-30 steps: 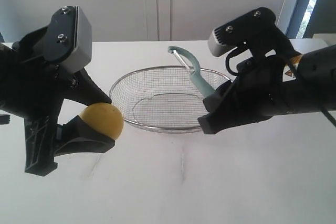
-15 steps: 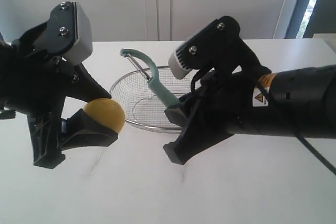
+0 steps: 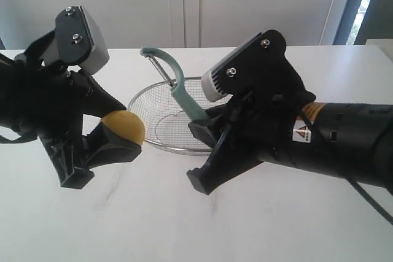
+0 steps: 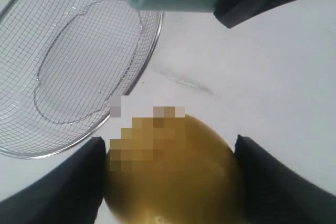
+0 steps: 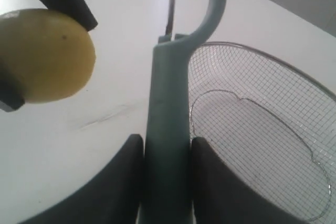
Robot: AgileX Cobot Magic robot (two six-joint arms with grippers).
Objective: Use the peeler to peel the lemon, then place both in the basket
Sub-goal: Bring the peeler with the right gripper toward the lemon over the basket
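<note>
Jaws of left gripper (image 4: 168, 177) clamp lemon (image 3: 126, 126); right gripper (image 5: 167, 182) pinches peeler (image 3: 182, 93) handle, long axis near-upright, blade end up. Both outside basket (image 3: 150, 102).

No words, brands or numbers legible in any view. We note one sign: a small white label with a black warning triangle (image 3: 301, 132) on the right arm (image 3: 344, 145). Just above it on that arm sits an orange sticker (image 3: 313, 111), print too small to read. The lemon (image 4: 178, 182) shows a blurred patch, unreadable.
</note>
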